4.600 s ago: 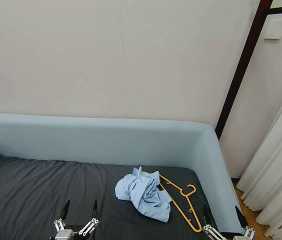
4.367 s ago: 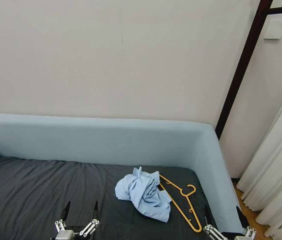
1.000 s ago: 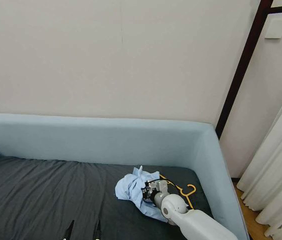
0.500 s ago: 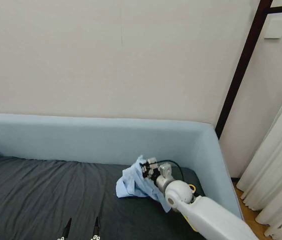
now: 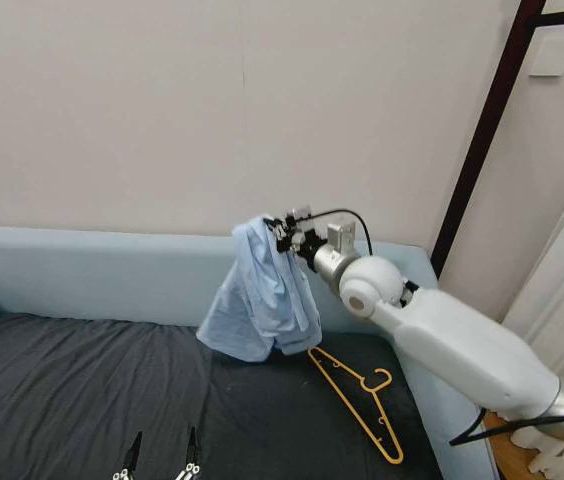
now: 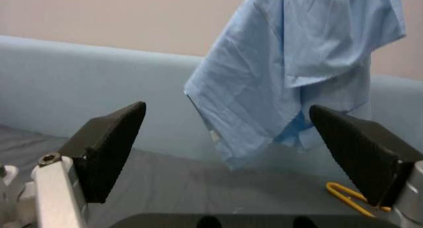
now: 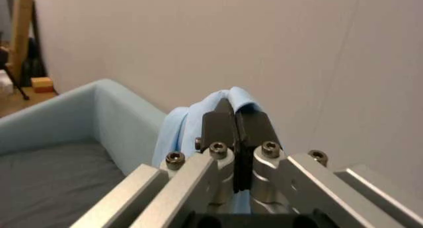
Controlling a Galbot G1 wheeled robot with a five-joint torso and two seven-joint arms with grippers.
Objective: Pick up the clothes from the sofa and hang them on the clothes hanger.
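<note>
Above the sofa (image 5: pixel 82 275), head view: right fingers (image 5: pixel 284 234) high by the wall, clamped on a blue shirt (image 5: pixel 262 300) hanging free; yellow hanger (image 5: pixel 357 395) flat on the seat beneath; left fingers (image 5: pixel 133 450) low in front, spread apart, empty. Left wrist view: fingers wide, shirt hanging beyond them. Right wrist view: fingers pressed together on the shirt's top fold.

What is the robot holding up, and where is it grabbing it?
The right gripper is shut on the blue shirt, pinching a bunched fold at its top; the rest hangs above the sofa. The left gripper holds nothing.
</note>
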